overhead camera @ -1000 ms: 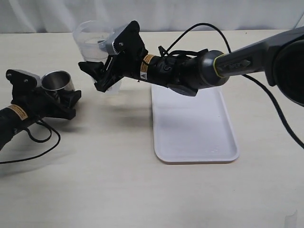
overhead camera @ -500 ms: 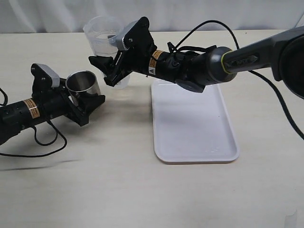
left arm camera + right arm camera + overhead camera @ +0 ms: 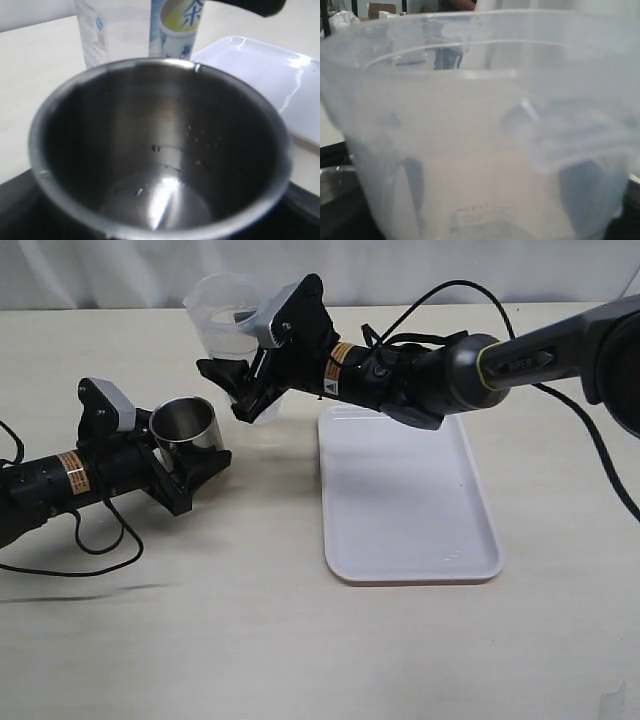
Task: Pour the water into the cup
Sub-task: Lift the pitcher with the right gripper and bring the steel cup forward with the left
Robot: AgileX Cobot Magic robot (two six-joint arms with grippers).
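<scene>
My left gripper (image 3: 188, 456) is shut on the steel cup (image 3: 184, 424) and holds it slightly tilted, low over the table. The cup fills the left wrist view (image 3: 160, 150). Droplets dot its inner wall and its bottom shines. My right gripper (image 3: 232, 392) is shut on the translucent plastic pitcher (image 3: 226, 320) and holds it raised just beyond and right of the cup. The pitcher's blue-green label shows in the left wrist view (image 3: 172, 25). The pitcher fills the right wrist view (image 3: 480, 125), with my dark fingers (image 3: 580, 195) showing through it. I cannot make out the water in the pitcher.
A white rectangular tray (image 3: 410, 500) lies on the table right of both grippers, under the right arm; it also shows in the left wrist view (image 3: 260, 65). Black cables trail from both arms. A white curtain backs the table.
My left gripper has carried the cup to the right, closer to the pitcher. My right gripper has moved the pitcher a little right.
</scene>
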